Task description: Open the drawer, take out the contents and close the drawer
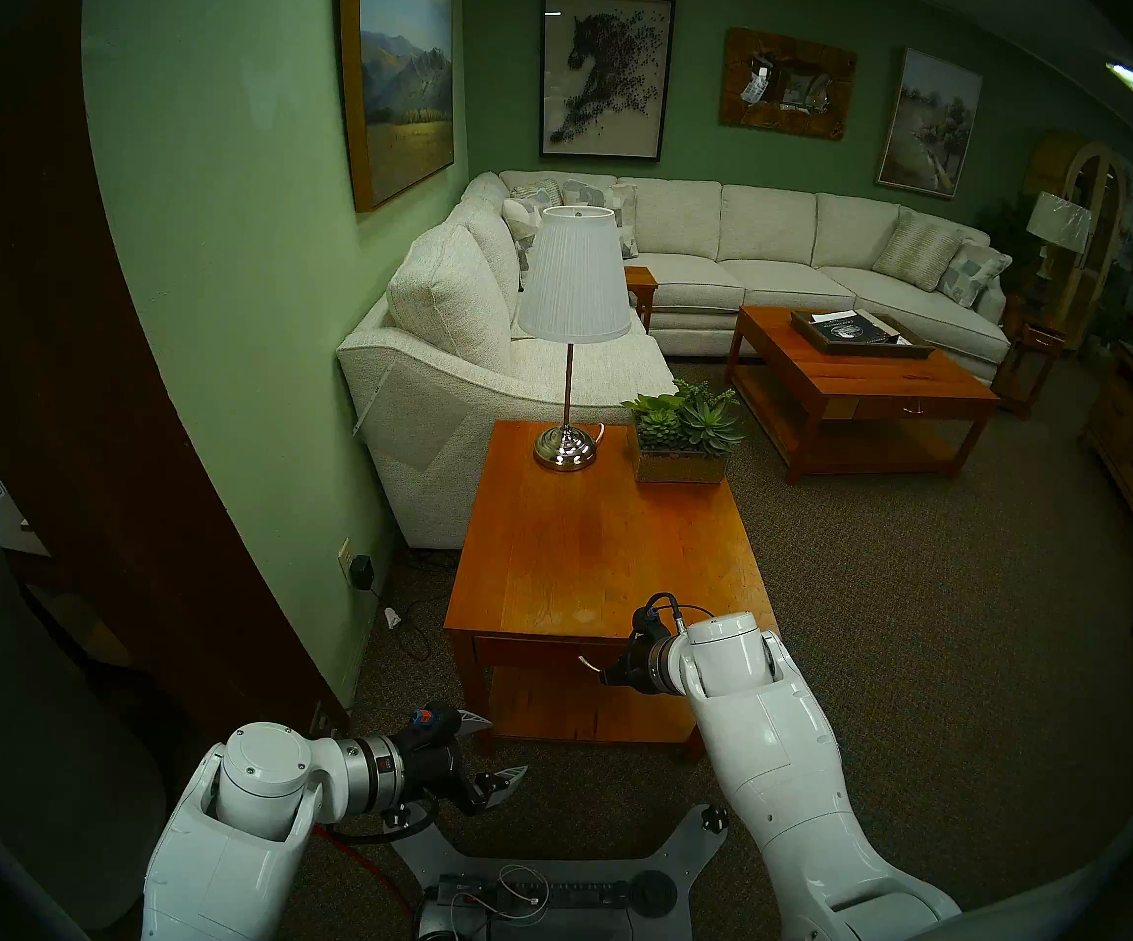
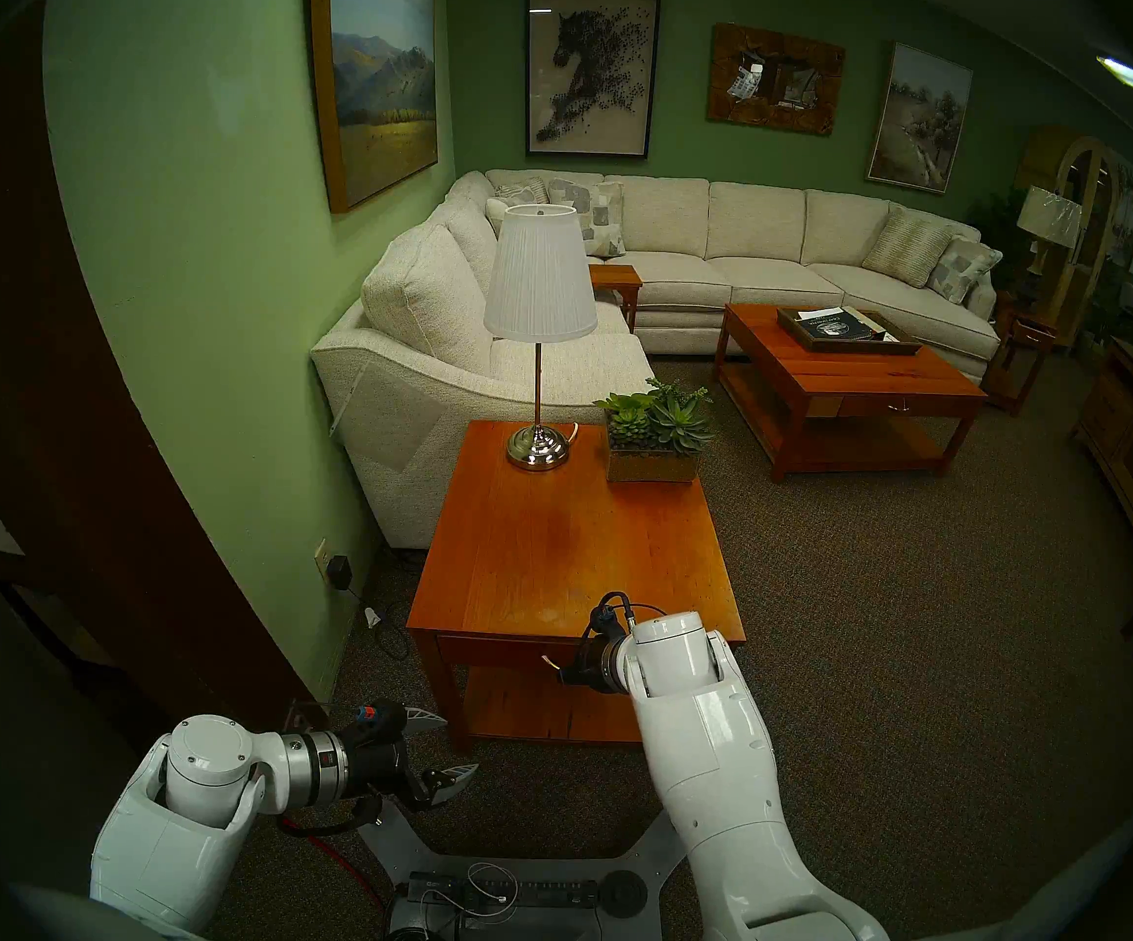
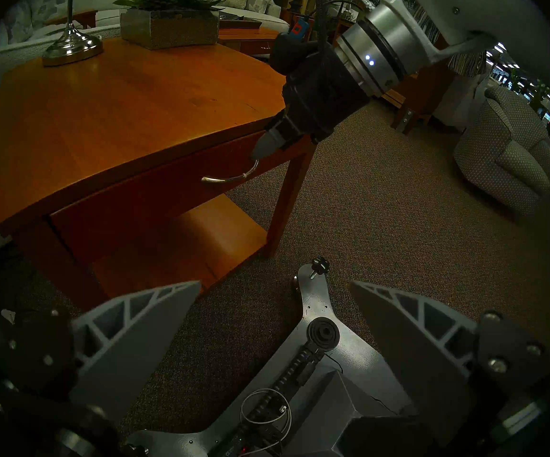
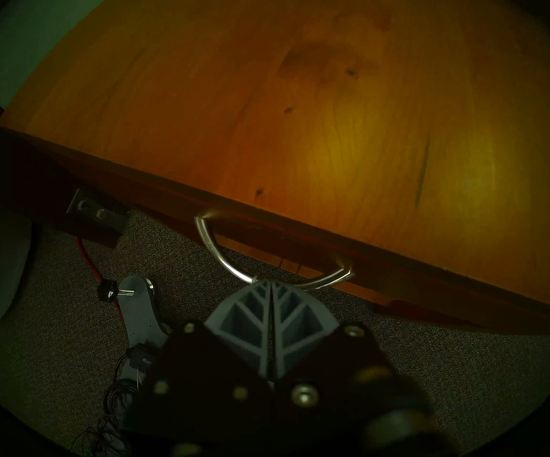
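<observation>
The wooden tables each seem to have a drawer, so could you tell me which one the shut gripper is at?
The near end table with the lamp: the right gripper meets its drawer's handle. The coffee table stands apart.

end table (image 1: 591, 546) | on top: lamp (image 1: 565, 447), succulent planter (image 1: 682, 457)

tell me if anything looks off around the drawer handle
The handle is swung up off the drawer front, hooked over the right gripper, whose fingers are shut. The drawer looks closed; nothing is damaged or spilled.
</observation>
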